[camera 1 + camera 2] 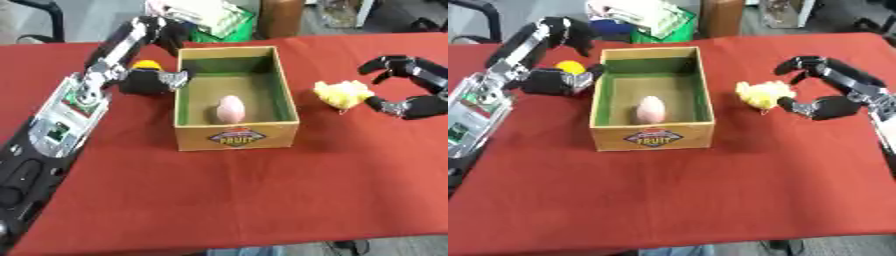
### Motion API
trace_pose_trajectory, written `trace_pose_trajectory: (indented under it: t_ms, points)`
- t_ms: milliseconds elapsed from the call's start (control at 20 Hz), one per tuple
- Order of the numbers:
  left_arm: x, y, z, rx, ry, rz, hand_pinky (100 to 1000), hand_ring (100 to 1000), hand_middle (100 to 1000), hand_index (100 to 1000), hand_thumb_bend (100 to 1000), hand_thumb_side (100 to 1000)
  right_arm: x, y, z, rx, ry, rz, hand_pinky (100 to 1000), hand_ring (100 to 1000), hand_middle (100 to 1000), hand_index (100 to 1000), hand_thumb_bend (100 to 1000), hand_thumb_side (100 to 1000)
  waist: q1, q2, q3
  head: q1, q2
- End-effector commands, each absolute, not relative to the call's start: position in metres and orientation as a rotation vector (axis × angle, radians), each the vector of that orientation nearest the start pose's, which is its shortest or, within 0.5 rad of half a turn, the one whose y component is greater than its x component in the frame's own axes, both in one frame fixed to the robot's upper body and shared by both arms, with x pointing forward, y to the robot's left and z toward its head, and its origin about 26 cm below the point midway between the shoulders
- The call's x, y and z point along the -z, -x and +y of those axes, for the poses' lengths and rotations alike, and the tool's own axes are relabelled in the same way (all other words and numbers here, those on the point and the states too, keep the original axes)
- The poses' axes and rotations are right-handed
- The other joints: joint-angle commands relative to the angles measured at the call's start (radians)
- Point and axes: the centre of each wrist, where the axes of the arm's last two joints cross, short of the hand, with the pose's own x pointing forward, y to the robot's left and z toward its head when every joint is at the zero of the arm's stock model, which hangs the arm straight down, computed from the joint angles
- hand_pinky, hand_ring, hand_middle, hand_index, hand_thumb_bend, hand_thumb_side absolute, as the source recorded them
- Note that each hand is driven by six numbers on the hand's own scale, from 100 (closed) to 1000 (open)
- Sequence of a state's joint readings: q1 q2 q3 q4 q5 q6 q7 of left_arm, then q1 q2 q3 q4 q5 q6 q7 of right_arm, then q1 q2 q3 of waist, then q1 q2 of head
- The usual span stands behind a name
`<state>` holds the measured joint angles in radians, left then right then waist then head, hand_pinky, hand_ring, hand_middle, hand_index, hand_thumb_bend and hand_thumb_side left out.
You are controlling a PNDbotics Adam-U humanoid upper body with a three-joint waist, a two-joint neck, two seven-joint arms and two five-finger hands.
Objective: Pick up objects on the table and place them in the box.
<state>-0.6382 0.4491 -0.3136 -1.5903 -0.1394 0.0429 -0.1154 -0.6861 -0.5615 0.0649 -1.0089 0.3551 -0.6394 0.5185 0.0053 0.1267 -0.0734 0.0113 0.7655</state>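
My right robot hand (824, 95) is open beside the yellow object (761, 94), lying on the table (710, 190) right of the box (652, 136); I should close before lifting.

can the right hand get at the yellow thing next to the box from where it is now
Probably yes: the right hand sits open just beside the yellow object, fingers pointing towards it, with only bare red tablecloth between them.

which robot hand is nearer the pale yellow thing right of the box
Right. The right robot hand is open beside the pale yellow thing on its right side; the left robot hand sits across the box.
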Motion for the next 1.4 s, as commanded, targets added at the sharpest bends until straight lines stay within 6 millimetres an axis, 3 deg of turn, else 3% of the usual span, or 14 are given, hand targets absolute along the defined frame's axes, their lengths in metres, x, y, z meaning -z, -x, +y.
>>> trace_pose_trajectory:
  t_ms: [50,550,700,1050,1400]
  points:
    - [-0.212,-0.371,0.216,0.904,-0.242,-2.043,766,585,565,764,384,218,-0.15,-0.438,-0.379,-1.844,0.328,-1.703,773,899,861,869,420,598,0.0,-0.012,0.006,-0.011,0.005]
    - [-0.2,-0.358,0.225,0.852,-0.228,-2.016,766,580,560,769,380,217,-0.137,-0.454,-0.368,-1.871,0.549,-1.649,790,902,872,892,454,682,0.005,-0.008,0.039,-0.031,0.005]
    - [-0.198,-0.357,0.226,0.841,-0.224,-2.011,764,575,556,769,378,219,-0.136,-0.457,-0.364,-1.903,0.593,-1.625,810,911,885,907,449,745,0.007,-0.004,0.049,-0.033,0.005]
    - [-0.194,-0.355,0.227,0.833,-0.217,-2.003,763,572,554,770,375,218,-0.128,-0.46,-0.362,-1.86,0.799,-1.539,801,885,865,900,453,738,0.01,0.002,0.063,-0.042,0.004]
    - [-0.191,-0.355,0.227,0.829,-0.217,-1.994,761,570,552,770,371,220,-0.113,-0.459,-0.373,-1.662,1.109,-1.493,772,856,844,891,357,706,0.013,0.003,0.067,-0.046,0.002]
